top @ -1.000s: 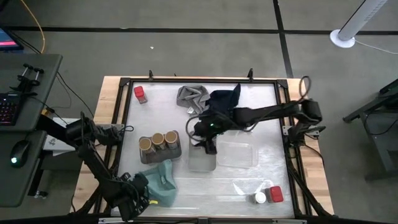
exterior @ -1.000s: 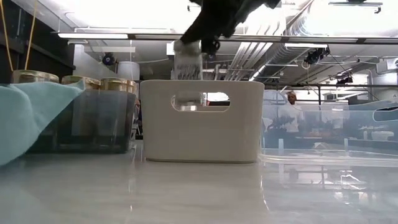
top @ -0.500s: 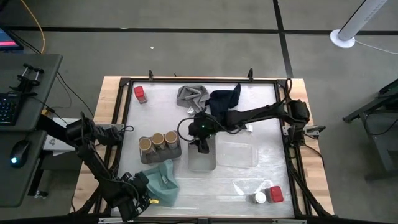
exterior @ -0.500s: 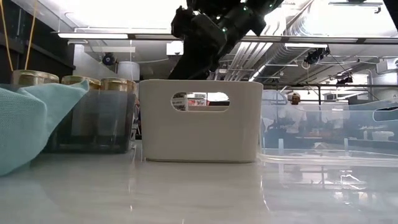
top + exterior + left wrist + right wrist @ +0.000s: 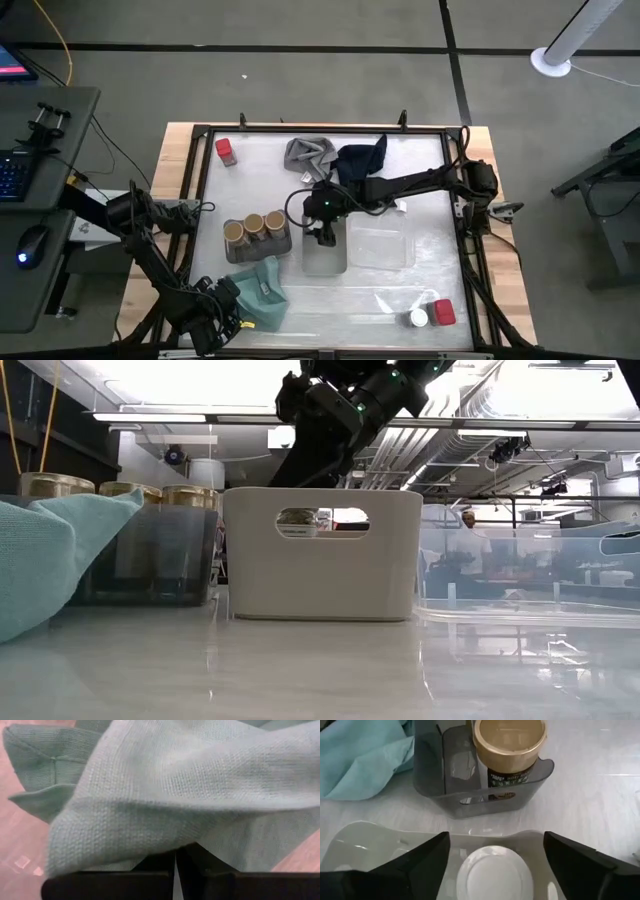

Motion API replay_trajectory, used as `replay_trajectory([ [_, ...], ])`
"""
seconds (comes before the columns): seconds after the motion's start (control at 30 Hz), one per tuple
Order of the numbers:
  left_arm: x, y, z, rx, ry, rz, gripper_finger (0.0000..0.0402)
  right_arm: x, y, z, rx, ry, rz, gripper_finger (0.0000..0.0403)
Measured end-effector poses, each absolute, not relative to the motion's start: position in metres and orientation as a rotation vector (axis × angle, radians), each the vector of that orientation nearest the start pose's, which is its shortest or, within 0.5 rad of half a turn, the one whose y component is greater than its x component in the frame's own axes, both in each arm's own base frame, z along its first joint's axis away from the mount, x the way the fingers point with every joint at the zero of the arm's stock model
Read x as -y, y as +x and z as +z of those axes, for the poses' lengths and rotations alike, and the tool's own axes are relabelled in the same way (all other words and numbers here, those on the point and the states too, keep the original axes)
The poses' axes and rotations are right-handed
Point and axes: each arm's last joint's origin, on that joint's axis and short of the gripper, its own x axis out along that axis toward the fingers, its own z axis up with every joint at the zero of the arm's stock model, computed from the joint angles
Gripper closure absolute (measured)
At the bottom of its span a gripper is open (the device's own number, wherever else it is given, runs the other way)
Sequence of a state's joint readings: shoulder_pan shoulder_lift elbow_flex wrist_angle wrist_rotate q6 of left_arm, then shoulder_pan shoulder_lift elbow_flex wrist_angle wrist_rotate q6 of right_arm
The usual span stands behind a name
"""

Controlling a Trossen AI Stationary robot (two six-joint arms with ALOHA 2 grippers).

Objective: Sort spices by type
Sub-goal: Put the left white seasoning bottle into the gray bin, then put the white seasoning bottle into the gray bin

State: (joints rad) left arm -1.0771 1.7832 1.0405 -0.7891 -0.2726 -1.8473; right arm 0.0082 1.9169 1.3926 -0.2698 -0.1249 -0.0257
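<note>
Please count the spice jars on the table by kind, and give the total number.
Round jars with tan-brown tops: 3, all in the dark tray
Round jars with white tops: 2, one inside the white bin, one standing loose
Red squarish jars: 2, both loose, at opposite corners
Total: 7
</note>
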Motion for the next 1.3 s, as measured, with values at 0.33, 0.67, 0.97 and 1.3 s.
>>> replay_trajectory([
  [0.33,0.262,0.146,0.15,-1.212,-0.577,0.538,0.0401,-0.005,0.408,0.243,-0.728,-0.018,0.128,0.007],
  [0.67,0.241,0.133,0.206,-1.117,-0.54,0.381,0.0401,0.006,0.384,0.291,-0.625,-0.015,0.051,0.0069],
  [0.97,0.187,0.14,0.268,-0.921,-0.479,0.249,0.0392,0.011,0.356,0.325,-0.596,0.028,0.022,0.0069],
  [1.3,0.084,0.196,0.316,-0.463,-0.256,0.574,0.0337,-0.026,0.306,0.327,-0.921,0.266,-0.006,0.0069],
])
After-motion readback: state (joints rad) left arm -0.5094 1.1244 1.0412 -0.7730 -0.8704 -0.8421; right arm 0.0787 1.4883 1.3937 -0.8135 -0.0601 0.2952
